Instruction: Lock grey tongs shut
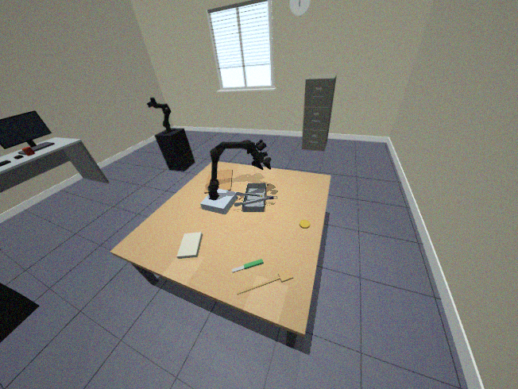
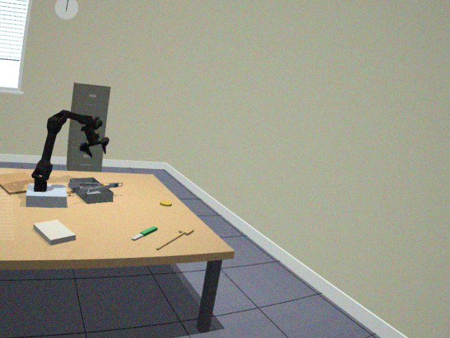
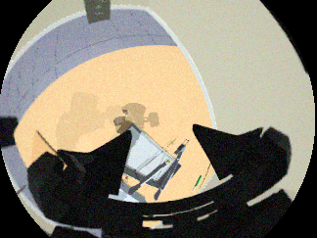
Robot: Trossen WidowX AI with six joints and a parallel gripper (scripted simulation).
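One pair of open tongs [image 1: 255,201] [image 2: 103,187] [image 3: 156,172]; claw [image 1: 265,167] [image 2: 98,154] [image 3: 162,130] wide and unloaded above.
Tongs lie across the roasting tin [image 1: 253,210] [image 2: 99,198] [image 3: 170,176], inboard of the desk's far edge [image 1: 284,170] [image 2: 119,174]; the wooden board [image 1: 222,177] [image 2: 16,181] [image 3: 41,148] lies near the far-left corner. Likely faults: off-centre descent may catch the tin rim and shift both items; gripping one arm only would leave the pair unsqueezed; squeezing with tips level or down should not engage the lock, so the arms may spring open on release.
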